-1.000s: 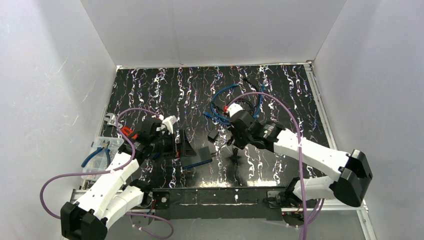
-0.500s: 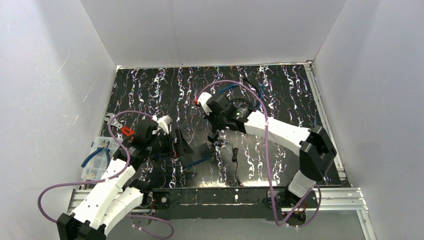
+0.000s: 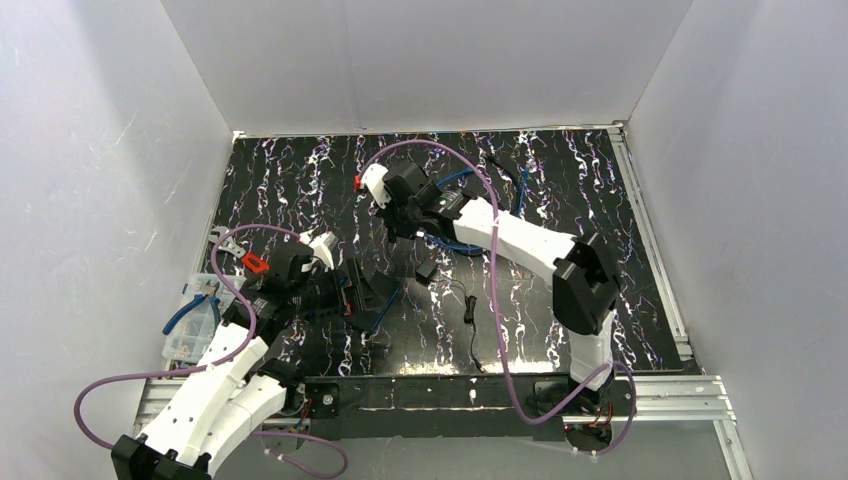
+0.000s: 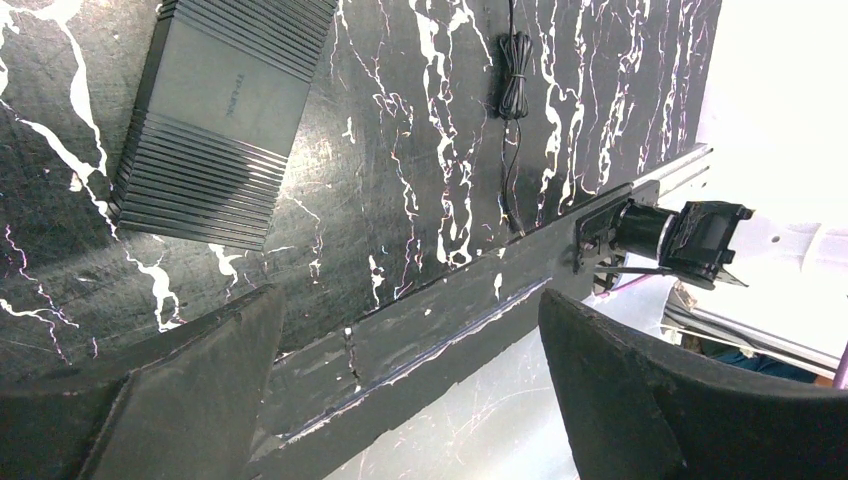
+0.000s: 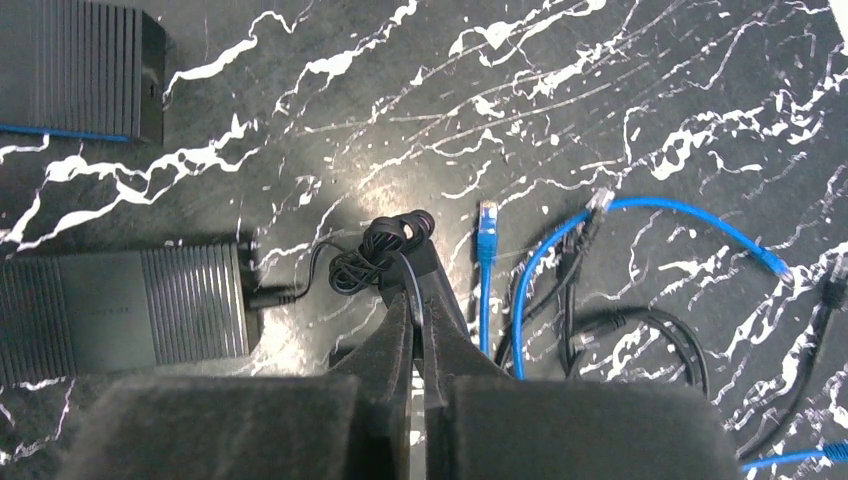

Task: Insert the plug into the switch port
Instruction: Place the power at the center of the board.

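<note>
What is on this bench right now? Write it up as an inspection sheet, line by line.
Surface: black table with white veining.
Job's things: a dark ribbed switch with a black cord reaching its edge; cannot tell whether the plug is seated. A second switch lies beyond it.
Clutter: clear box with blue-handled pliers at the left edge.
Hands: left hand open, empty, over the near edge. Right hand shut on the black cord.
Cables: blue patch cables loose beside the right hand; tied black lead lying apart; purple leads along the arms.
Surroundings: white walls; also a red-handled tool and a grey wrench at the left edge, and a small black box mid-table.
</note>
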